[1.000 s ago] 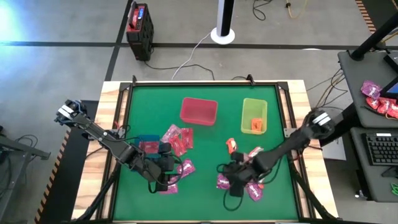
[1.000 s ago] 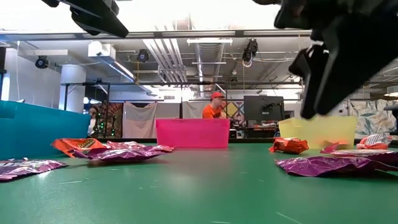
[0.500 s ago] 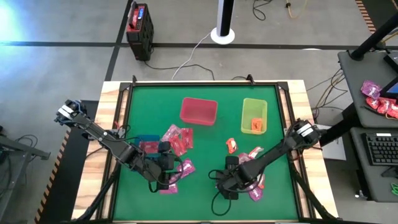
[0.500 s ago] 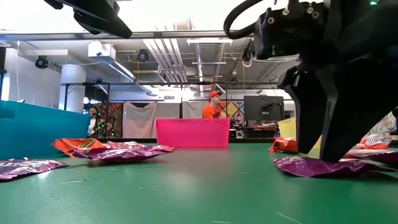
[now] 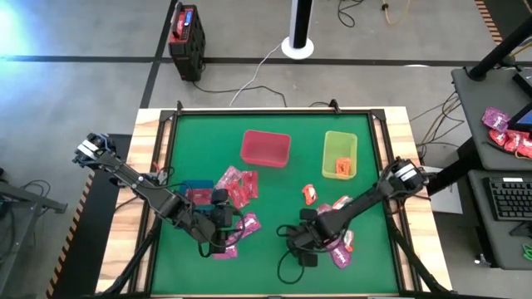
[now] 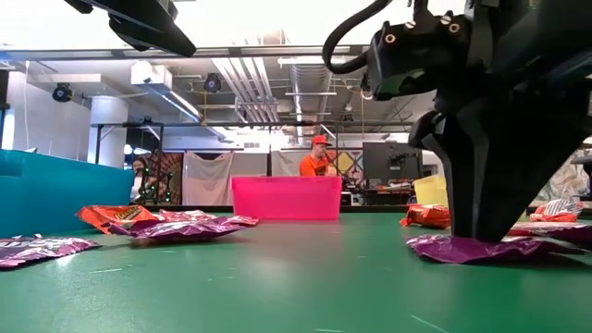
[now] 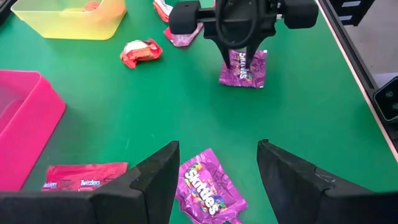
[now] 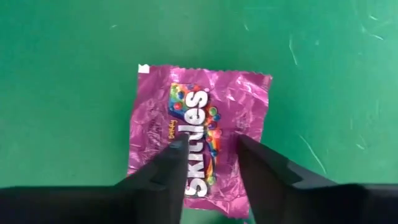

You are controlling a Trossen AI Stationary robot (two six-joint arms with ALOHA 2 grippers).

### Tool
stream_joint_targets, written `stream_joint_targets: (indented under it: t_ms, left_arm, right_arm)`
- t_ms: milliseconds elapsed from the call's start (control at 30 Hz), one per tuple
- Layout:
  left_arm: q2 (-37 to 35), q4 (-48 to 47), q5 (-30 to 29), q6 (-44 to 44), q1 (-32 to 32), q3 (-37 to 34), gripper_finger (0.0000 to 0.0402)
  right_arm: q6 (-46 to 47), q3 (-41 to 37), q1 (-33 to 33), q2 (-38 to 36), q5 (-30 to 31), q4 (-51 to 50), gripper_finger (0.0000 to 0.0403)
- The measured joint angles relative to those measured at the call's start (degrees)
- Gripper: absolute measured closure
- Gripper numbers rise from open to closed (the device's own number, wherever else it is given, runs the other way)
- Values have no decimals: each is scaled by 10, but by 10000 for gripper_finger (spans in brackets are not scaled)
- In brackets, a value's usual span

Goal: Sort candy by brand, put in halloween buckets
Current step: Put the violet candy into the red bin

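Observation:
A magenta candy packet (image 8: 199, 106) lies flat on the green table toward the near right. My right gripper (image 8: 212, 149) stands on it pointing steeply down, its fingers a narrow gap apart; the left wrist view shows the same packet (image 7: 245, 68). My left gripper (image 7: 217, 152) hovers open above another magenta packet (image 7: 208, 193) at the near left and touches nothing. The pink-red bucket (image 5: 266, 148) and the lime green bucket (image 5: 339, 154) stand at the far side. The blue bucket (image 5: 195, 187) is partly hidden by my left arm. My right gripper comes from above, pointing steeply down, and its two fingertips (image 8: 174, 152) rest on the printed face of the packet near its middle (image 8: 208, 134). A strip of wrapper shows between them. The packet lies flat on the table (image 6: 462, 248).
Red and magenta packets lie heaped beside the blue bucket (image 5: 237, 187), with more by my right arm (image 5: 341, 249). An orange packet (image 5: 309, 193) lies before the green bucket. A black-and-red box (image 5: 187, 37) stands on the floor beyond the table. A person in orange (image 6: 319, 157) is far behind.
My right gripper has sunk, tipping more steeply downward, until its fingertips stand on the magenta packet. The packet has stayed flat where it was.

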Motion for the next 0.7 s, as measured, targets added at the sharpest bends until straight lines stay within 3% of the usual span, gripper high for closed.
stream_joint_targets:
  t_ms: [233,700]
  left_arm:
    - [0,0,0,0,0,0,203]
    - [0,0,-30,0,0,0,203]
  right_arm:
    - [-61,-1,-13,9,-22,21,385]
    - [-110,-3,-13,-69,69,60,395]
